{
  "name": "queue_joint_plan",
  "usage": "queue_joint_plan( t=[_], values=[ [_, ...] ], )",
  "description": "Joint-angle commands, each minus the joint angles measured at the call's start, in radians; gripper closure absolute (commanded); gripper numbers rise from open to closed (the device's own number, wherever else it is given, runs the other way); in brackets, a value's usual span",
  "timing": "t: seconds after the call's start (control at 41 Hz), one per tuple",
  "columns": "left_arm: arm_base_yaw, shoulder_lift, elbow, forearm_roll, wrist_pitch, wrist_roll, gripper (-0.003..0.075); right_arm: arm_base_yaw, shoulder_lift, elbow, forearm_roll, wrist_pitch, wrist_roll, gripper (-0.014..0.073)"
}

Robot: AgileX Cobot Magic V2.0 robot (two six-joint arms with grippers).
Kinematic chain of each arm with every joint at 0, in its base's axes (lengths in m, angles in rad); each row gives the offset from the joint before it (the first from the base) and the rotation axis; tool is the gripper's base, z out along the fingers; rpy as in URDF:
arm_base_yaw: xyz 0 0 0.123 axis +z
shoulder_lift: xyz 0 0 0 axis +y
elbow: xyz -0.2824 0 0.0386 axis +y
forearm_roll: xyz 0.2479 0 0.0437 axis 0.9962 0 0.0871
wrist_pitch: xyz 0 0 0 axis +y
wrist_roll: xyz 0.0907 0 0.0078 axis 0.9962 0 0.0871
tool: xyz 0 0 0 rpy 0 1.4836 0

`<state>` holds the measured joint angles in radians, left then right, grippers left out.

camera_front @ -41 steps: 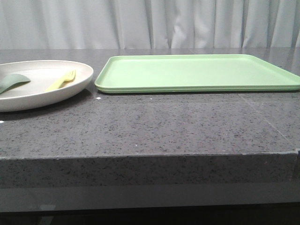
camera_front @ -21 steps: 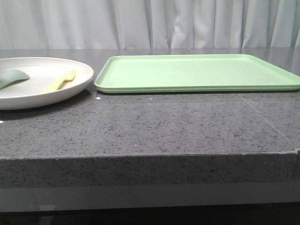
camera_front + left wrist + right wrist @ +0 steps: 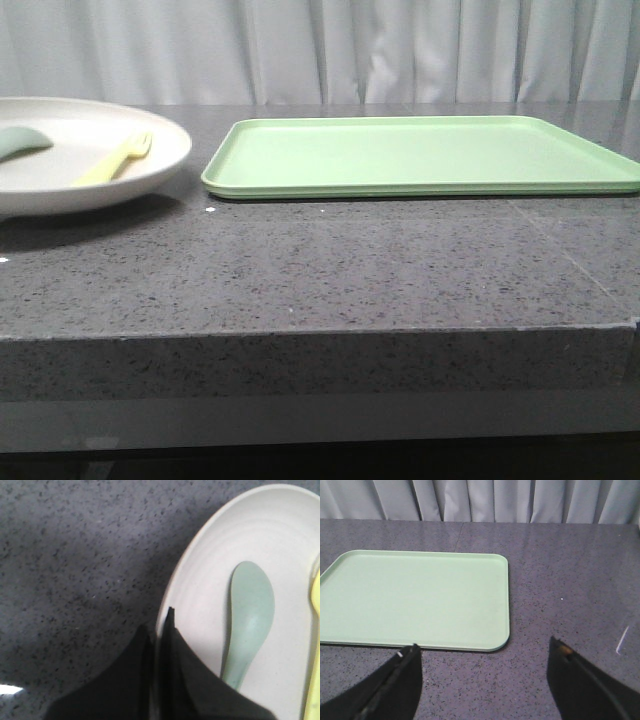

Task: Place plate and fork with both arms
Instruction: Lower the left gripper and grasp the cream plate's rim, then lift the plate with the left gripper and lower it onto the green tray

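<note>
— Currently, what is held, and by which arm?

— The plate (image 3: 235, 575) is pinched at its rim by the left gripper (image 3: 161, 645), its fingers (image 3: 190, 680) clamped either side of the edge. In the front view the plate (image 3: 150, 170) appears raised off the counter (image 3: 320, 270), a shadow being cast beneath it. The fork (image 3: 112, 161) is carried inside it, beside a green-grey spoon (image 3: 248, 620).

— And the right arm?

— The right gripper (image 3: 485, 672) is held spread wide over bare counter, nothing between its fingers (image 3: 395, 680), just short of the green tray (image 3: 415, 597).

— What could be spoiled from here?

— An edge pinch gives little purchase — the plate could be tilted by its own weight, and the fork and spoon slid toward the low side or tipped out. Further off, the tray's raised lip (image 3: 400, 188) could be clipped if the plate is carried across too low — a jolt by which the hold might be loosened.
</note>
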<state>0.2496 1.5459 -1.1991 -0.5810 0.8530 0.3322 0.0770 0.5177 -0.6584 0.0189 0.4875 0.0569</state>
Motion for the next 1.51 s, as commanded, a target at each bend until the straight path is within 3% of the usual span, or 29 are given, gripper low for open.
queue_joint_plan(
  t=[0.0, 0.268, 0.536, 0.901, 1.023, 1.194, 1.486],
  values=[
    [0.002, -0.046, -0.068, -0.111, -0.006, 0.002, 0.0738, -0.004, 0.009, -0.030, -0.006, -0.078, -0.010, 0.0046],
    [-0.047, -0.045, -0.162, -0.151, 0.010, -0.044, 0.0738, -0.004, 0.009, -0.030, -0.006, -0.078, -0.010, 0.0046],
    [-0.246, 0.032, -0.275, -0.132, -0.057, -0.148, 0.0738, -0.004, 0.009, -0.030, -0.006, -0.078, -0.010, 0.0046],
    [-0.517, 0.280, -0.509, -0.116, -0.087, -0.261, 0.0738, -0.004, 0.009, -0.030, -0.006, -0.078, -0.010, 0.0046],
    [-0.577, 0.353, -0.585, -0.049, -0.087, -0.340, 0.0738, -0.004, 0.009, -0.030, -0.006, -0.078, -0.010, 0.0046],
    [-0.641, 0.425, -0.661, 0.056, -0.115, -0.458, 0.0738, -0.004, 0.009, -0.030, -0.006, -0.078, -0.010, 0.0046],
    [-0.672, 0.432, -0.663, 0.073, -0.259, -0.523, 0.0738, -0.004, 0.009, -0.030, -0.006, -0.078, -0.010, 0.0046]
  ],
)
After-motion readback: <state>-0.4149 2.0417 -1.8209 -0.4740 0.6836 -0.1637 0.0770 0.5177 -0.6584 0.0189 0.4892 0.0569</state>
